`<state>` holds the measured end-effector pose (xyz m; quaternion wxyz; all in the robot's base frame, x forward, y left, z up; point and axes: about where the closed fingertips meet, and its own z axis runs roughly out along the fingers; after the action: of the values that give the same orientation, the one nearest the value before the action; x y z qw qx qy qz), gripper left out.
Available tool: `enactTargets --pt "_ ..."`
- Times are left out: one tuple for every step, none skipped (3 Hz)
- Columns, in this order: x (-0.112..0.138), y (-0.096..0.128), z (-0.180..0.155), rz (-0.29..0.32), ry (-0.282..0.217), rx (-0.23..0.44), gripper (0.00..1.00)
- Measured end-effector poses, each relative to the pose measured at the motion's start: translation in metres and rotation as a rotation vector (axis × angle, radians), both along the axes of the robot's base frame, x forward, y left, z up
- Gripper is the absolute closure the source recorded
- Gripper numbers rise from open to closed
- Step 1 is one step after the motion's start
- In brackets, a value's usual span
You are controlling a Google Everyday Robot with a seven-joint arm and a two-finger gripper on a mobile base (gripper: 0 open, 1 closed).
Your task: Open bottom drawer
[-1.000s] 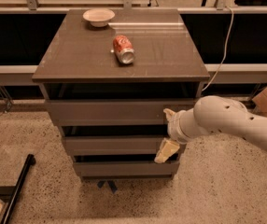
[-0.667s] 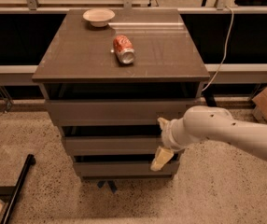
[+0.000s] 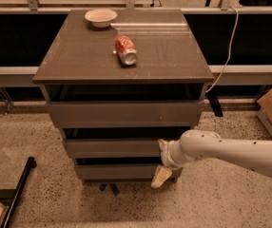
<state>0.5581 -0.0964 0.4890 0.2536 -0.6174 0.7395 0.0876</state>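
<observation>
Arm [image 3: 231, 152]: it reaches in from the lower right of the frame, the nearest thing to me, wrist pointing left at the cabinet.
Gripper [image 3: 161, 174]: low and right of centre, its pale tip against the right end of the cabinet's lowest front. It is open.
Bottom drawer [image 3: 117, 171]: lower centre of the frame, the lowest and shortest-looking of the three flat fronts. It looks shut, with a dark slot along its top edge.
Step in hand: I judge I am seating the gripper on this drawer before the pull.
Doing it well: with no handle, I would hook into the slot above the front, then draw straight out toward the bottom of the frame, level, so the drawer does not rack from the off-centre hold.
Watch for: the middle drawer [image 3: 112, 147] just above. Catching its lower edge would open the wrong one.
Further back: a red can [image 3: 126, 50] lies on its side on the cabinet top, with a bowl [image 3: 101, 17] beyond it at upper centre.
Since a second ago: the gripper has dropped and slid left, from beside the middle front down to the bottom one. The drawers, can and bowl have not moved.
</observation>
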Motion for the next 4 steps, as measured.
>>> enactTargets --pt "-0.002 0.001 -0.004 0.001 0.008 0.002 0.00" --pt "-0.004 0.010 -0.024 0.019 0.046 0.020 0.00" --pt "-0.003 0.019 -0.058 0.035 0.080 0.078 0.00" --pt "-0.002 0.018 -0.100 0.066 0.115 0.100 0.00"
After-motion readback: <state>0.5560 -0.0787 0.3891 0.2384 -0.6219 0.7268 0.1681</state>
